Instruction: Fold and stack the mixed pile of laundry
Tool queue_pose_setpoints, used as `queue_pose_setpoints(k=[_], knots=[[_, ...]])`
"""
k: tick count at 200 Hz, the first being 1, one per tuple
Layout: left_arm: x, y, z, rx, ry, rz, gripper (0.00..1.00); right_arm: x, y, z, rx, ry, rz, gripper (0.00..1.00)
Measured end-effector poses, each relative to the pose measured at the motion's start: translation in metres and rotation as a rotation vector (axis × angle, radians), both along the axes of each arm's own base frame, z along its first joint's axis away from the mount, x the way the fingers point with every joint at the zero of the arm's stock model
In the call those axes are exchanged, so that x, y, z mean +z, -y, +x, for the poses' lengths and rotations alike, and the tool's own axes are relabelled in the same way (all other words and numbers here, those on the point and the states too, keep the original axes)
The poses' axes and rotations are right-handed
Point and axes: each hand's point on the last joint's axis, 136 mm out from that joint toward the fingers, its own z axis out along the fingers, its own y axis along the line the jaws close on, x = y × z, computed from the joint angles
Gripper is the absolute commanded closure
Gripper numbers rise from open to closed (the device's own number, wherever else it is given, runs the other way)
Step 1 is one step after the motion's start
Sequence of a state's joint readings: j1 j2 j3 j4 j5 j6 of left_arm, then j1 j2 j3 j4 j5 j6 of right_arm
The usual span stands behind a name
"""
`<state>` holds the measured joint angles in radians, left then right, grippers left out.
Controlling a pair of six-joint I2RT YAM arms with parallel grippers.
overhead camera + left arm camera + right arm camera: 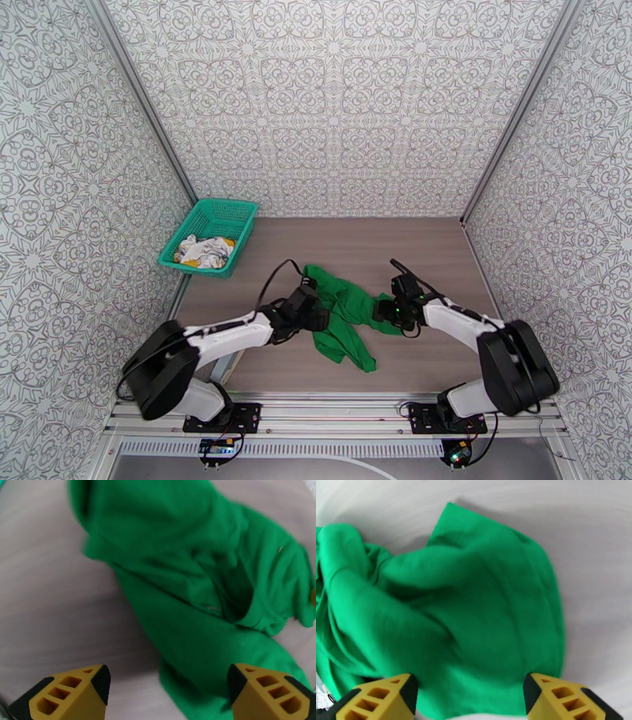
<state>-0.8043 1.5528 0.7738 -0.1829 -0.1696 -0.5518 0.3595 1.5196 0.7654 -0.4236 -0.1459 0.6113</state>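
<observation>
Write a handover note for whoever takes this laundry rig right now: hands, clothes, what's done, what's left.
Left hand: open, empty, at the left side of the green shirt.
Right hand: open, empty, at its right edge.
The shirt lies crumpled on the table; the white printed garment sits bunched in the basket, far left.
Done: nothing folded or stacked.
Left: spread and fold the shirt, fetch and fold the white garment, stack both.

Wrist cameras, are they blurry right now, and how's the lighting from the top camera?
Left wrist: the green shirt is smeared by blur, while the yellow fingers look crisper. Right wrist: the same softness, with the table streaked. Top external: sharp and evenly lit, only faint shadows, no glare.
</observation>
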Motion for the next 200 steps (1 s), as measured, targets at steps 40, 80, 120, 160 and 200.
queue_pose_setpoints(k=[40, 80, 120, 160, 200], knots=[[-0.025, 0.015, 0.01, 0.026, -0.015, 0.005, 0.63, -0.002, -0.012, 0.032, -0.021, 0.047, 0.028, 0.53], [-0.014, 0.026, 0.025, 0.039, 0.042, -0.04, 0.97, -0.006, -0.017, 0.045, -0.021, 0.078, 0.04, 0.82], [0.019, 0.027, 0.032, 0.041, 0.125, -0.074, 1.0, 0.001, -0.015, 0.043, -0.006, 0.092, 0.028, 1.0], [0.087, 0.025, 0.035, 0.027, 0.263, -0.167, 1.0, 0.054, -0.012, 0.056, 0.007, 0.212, 0.028, 1.0], [0.127, 0.017, 0.029, -0.001, 0.338, -0.184, 1.0, 0.121, 0.001, 0.067, -0.001, 0.356, 0.013, 1.0]])
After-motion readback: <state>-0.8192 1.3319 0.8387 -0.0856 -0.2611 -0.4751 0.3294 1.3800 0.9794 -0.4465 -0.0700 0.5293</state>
